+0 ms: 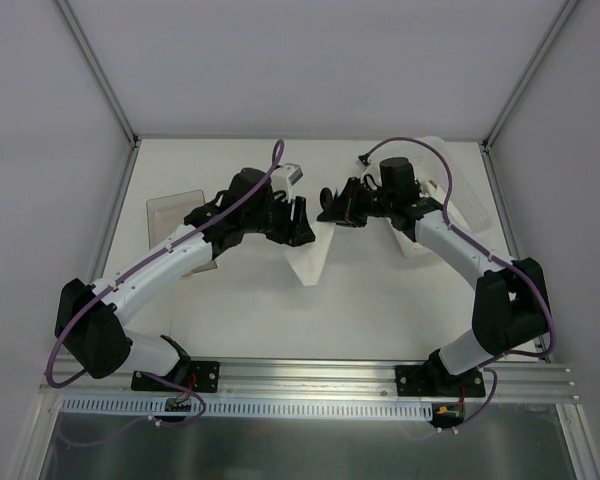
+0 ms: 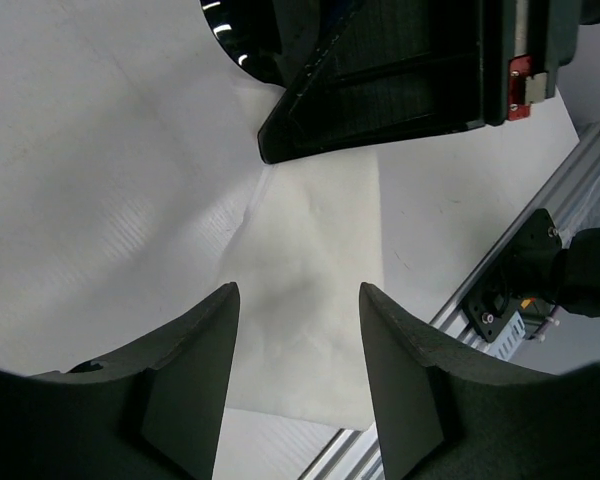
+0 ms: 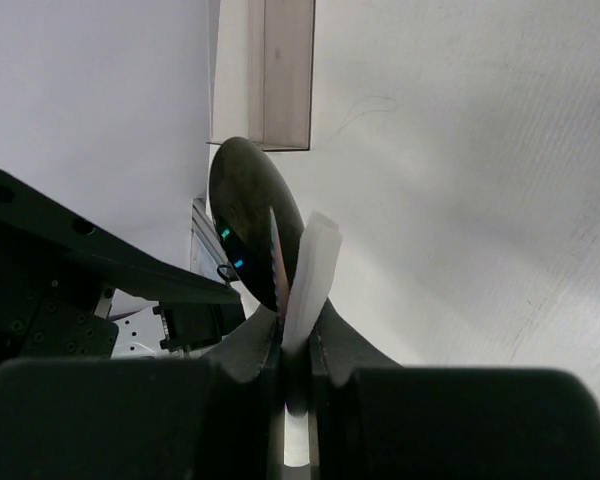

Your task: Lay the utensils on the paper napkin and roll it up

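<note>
My right gripper (image 1: 329,209) is shut on a folded edge of the paper napkin (image 3: 316,258), together with the utensils. The spoon's black oval bowl (image 3: 246,215) and a thin iridescent edge (image 3: 275,250) stick out past its fingertips. From that grip the white napkin (image 1: 310,262) hangs above the table. My left gripper (image 2: 297,296) hovers just above the napkin (image 2: 310,270), open, with nothing between its fingers. It faces the right gripper (image 2: 410,70) closely in the top view, where the left gripper (image 1: 301,214) sits left of the napkin's top.
A clear plastic box (image 1: 175,211) lies at the back left, also visible in the right wrist view as the box (image 3: 286,70). A second clear container (image 1: 452,192) stands behind the right arm. The aluminium rail (image 2: 540,210) runs along the table's near edge.
</note>
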